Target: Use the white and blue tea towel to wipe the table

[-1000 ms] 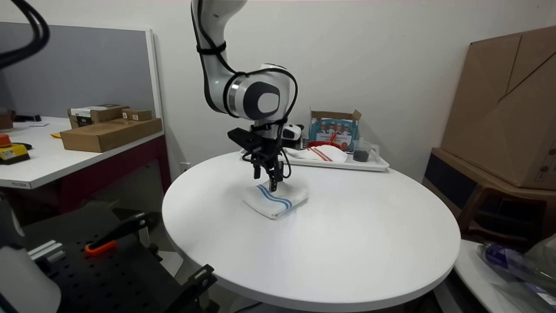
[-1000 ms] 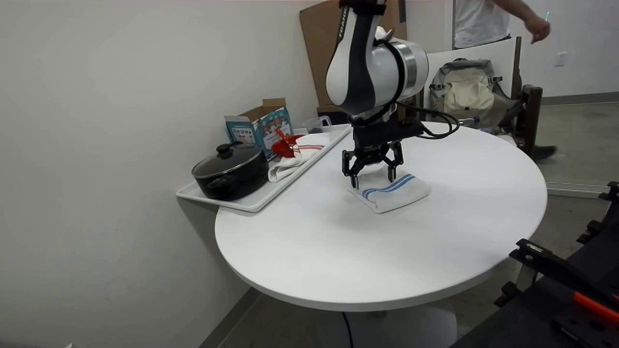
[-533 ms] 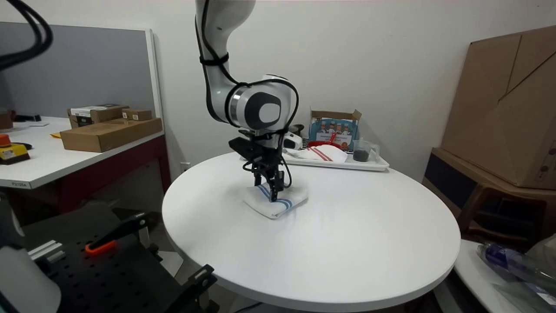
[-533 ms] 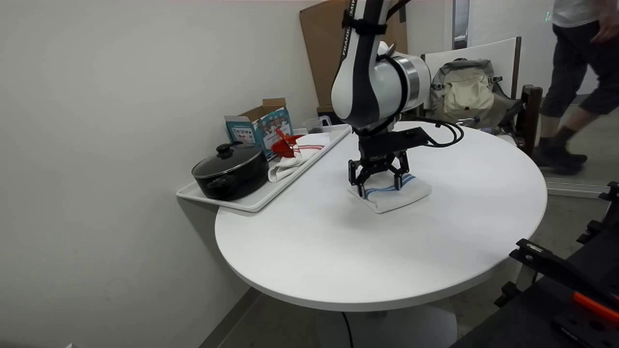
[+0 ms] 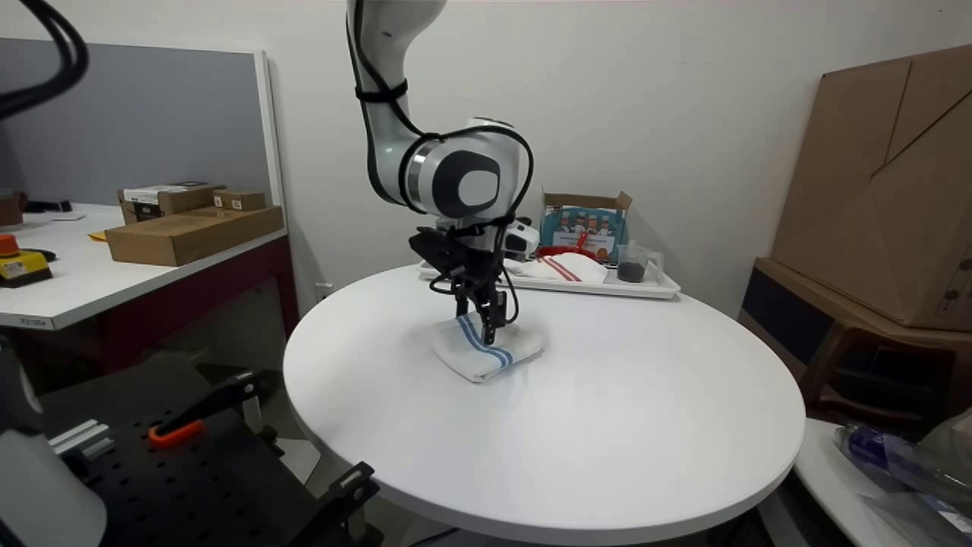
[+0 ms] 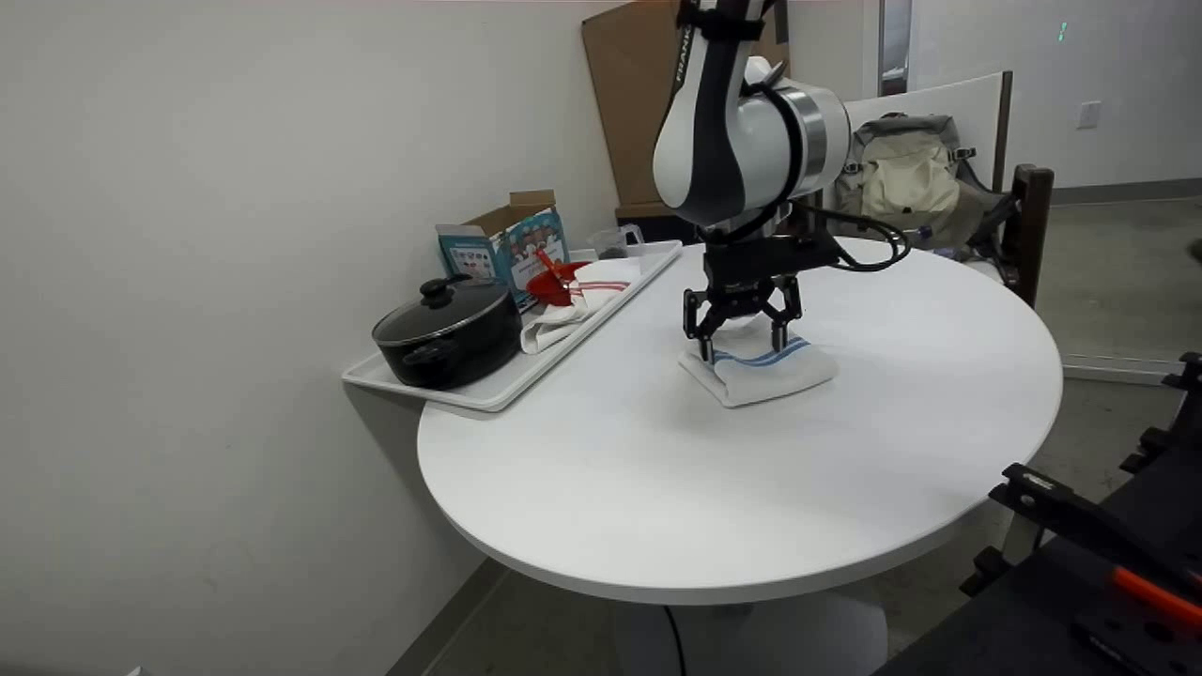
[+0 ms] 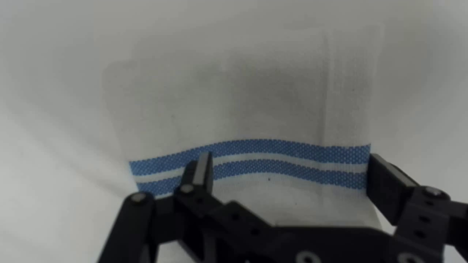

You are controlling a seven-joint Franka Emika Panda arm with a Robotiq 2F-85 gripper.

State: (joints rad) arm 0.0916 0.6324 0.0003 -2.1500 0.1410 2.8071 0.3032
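The folded white tea towel with blue stripes lies on the round white table in both exterior views and fills the middle of the wrist view. The table also shows in an exterior view. My gripper points down over the towel, by the stripes, also seen in an exterior view. In the wrist view my gripper has its fingers wide apart, one over the towel and one at its right edge. Whether the fingertips press on the cloth I cannot tell.
A white tray at the table's wall side holds a black lidded pot, an open box, a red item, a red-striped towel and a clear jug. A black cart stands beside the table.
My gripper has come down onto the towel area, then risen slightly and shifted sideways. The towel has slid a little the same way and is slightly rumpled. A person has walked out of view.
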